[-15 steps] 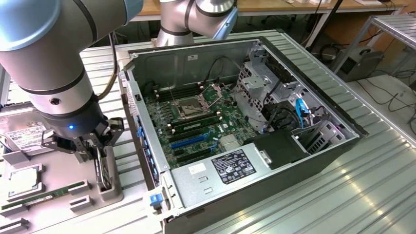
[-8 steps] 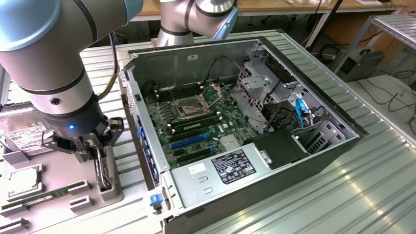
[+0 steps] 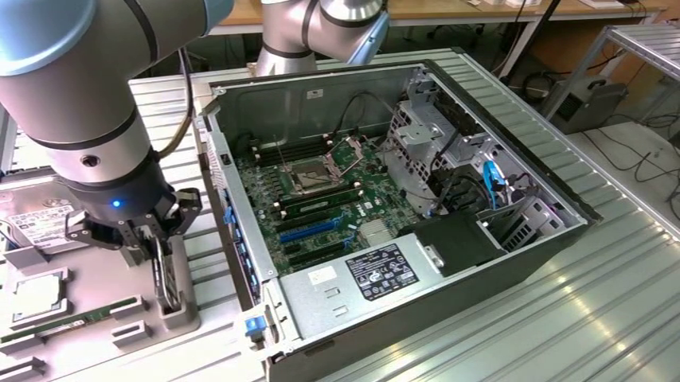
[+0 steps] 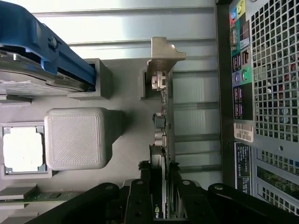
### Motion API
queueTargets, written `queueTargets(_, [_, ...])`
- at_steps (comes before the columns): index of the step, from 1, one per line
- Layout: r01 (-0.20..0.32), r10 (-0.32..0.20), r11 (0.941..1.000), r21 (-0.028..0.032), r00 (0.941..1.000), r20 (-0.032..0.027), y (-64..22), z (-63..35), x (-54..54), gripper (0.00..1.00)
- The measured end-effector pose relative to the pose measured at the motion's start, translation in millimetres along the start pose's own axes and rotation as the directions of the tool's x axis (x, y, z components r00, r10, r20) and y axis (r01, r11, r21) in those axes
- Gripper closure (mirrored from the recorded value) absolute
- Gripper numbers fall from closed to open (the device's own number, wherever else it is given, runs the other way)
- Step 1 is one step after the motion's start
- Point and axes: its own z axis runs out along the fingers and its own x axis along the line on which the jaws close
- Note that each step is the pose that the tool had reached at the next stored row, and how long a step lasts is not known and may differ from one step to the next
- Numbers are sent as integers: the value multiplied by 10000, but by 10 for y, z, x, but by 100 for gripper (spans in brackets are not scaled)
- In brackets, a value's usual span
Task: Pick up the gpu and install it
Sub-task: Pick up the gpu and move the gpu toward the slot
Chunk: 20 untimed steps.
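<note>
I have the gripper [image 3: 158, 253] [image 4: 160, 198] down over the gpu [image 3: 166, 280] [image 4: 163, 121]. Its fingers [image 4: 142, 196] press on either face of the card, so it is clenched on the gpu. The card stands on edge in a slot along the holder's [image 3: 189, 322] [image 4: 126, 154] edge nearest the case [image 3: 510, 263] [image 4: 275, 70], with its silver bracket [image 4: 164, 53] at the end away from the fingers. I cannot tell from here whether the card's lower edge sits in the slot or has come off it.

A narrow strip of ribbed table [image 3: 595, 318] [image 4: 194, 116] lies between the card and the case's rear panel (tight on that side). On the card's other face there is bare holder floor, then a raised grey block [image 4: 74, 137]. The drive [image 3: 43, 223] [image 4: 28, 79] lies near the holder's far corner.

The case lies open on its side with the motherboard [image 3: 318, 199] exposed and walls standing all round it. The table runs on towards the exterior view's right, with benches and cables behind.
</note>
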Motion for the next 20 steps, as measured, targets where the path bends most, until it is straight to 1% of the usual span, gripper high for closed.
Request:
queueTargets(5, [292, -292, 9996, -16, 9996, -14, 3, -77, -2, 74])
queueTargets(10, [365, -365, 9993, -34, 9993, -18, 8, -180, -5, 74])
queueTargets(14, [392, -392, 9992, -41, 9992, -18, 14, -284, -8, 74])
queueTargets(16, [399, -399, 9992, -43, 9992, -19, 19, -414, -13, 74])
queueTargets(18, [400, -400, 9992, -43, 9992, -19, 24, -497, -21, 74])
queueTargets(20, [400, -400, 9992, -43, 9992, -20, 30, -610, -31, 74])
